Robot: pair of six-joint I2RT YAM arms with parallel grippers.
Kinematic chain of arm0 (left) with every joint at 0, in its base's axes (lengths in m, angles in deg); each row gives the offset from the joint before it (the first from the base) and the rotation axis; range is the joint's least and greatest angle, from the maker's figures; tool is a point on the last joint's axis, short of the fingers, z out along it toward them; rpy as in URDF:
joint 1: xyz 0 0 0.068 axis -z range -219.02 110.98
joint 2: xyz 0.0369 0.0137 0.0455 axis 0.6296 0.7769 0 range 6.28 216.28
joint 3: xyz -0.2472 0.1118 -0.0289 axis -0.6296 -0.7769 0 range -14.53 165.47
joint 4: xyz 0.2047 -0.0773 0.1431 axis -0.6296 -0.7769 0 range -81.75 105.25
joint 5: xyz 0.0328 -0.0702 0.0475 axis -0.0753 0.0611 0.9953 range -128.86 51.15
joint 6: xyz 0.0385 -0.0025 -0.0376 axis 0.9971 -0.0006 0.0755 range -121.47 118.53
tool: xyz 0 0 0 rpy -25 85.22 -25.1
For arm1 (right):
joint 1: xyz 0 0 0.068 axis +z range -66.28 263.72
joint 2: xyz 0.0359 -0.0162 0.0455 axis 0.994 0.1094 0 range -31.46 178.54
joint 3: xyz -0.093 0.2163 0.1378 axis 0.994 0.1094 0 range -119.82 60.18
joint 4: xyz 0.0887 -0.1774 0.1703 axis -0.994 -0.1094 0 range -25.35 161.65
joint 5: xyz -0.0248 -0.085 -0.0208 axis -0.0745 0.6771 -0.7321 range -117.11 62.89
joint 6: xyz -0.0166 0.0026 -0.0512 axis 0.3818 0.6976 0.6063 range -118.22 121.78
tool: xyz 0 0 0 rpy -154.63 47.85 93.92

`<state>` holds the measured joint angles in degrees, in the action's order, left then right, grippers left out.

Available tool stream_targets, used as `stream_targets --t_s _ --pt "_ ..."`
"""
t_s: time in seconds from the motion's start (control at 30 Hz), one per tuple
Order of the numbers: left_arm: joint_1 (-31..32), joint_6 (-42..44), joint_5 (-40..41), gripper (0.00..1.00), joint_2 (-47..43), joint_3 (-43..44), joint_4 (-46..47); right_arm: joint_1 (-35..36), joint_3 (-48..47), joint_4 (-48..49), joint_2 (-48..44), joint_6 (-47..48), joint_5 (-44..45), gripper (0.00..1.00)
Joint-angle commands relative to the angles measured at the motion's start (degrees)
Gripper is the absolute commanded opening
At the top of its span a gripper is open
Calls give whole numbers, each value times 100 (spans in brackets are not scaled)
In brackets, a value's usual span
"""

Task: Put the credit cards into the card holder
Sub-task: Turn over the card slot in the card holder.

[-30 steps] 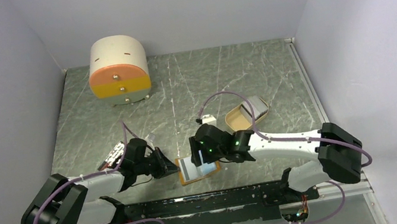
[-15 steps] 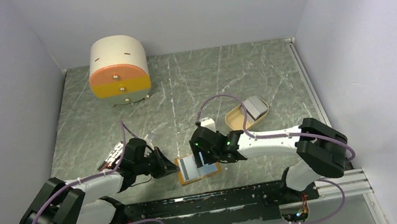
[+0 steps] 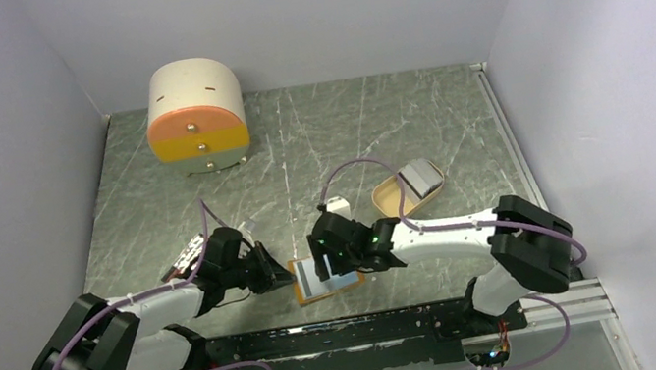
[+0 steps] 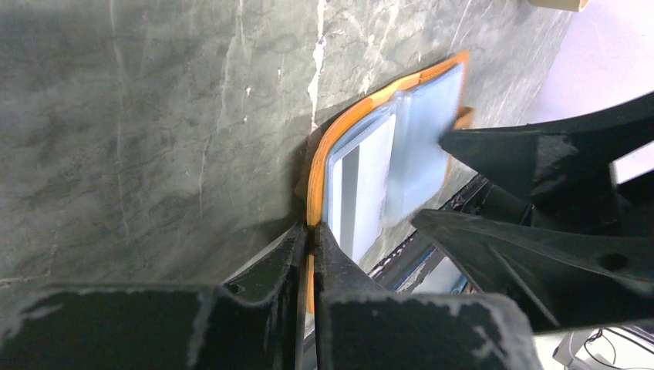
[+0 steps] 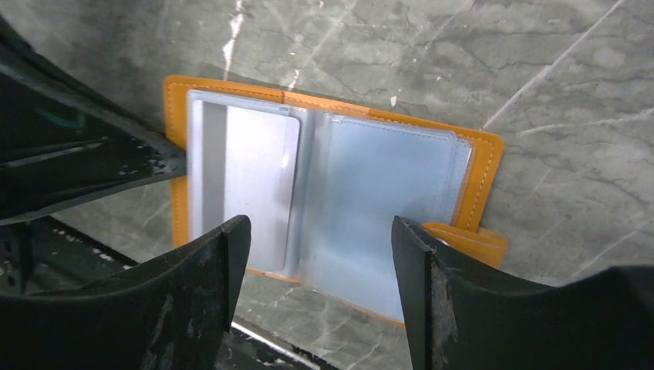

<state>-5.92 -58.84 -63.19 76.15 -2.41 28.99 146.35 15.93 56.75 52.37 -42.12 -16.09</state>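
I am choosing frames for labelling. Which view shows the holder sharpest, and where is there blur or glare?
Top external: even light, no glare, but the holder is small, partly under the right gripper. Left wrist: orange edge sharp, clear sleeves hazy. Right wrist: sharpest on the holder, no glare.

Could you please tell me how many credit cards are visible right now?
More than 2: a sleeved card inside the card holder, several grey cards in the tan tray; the left arm may hide others.

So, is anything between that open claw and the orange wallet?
Nothing visible. The right gripper hangs open right above the open card holder; the left gripper only pinches its edge, off to one side.
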Motion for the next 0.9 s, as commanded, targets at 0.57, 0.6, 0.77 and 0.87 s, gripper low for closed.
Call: stream_targets --t_s 0.57,0.6,0.77,0.87 --pt "16 101 111 9 -28 155 -56 37 150 627 505 -140 -190 73" --pt "16 110 120 9 -42 170 -88 33 157 747 522 -145 -306 73" --pt "19 114 140 9 -64 170 -100 32 321 1240 405 -303 -729 72" --pt "16 107 135 9 -43 161 -84 31 225 811 248 -286 -302 72"
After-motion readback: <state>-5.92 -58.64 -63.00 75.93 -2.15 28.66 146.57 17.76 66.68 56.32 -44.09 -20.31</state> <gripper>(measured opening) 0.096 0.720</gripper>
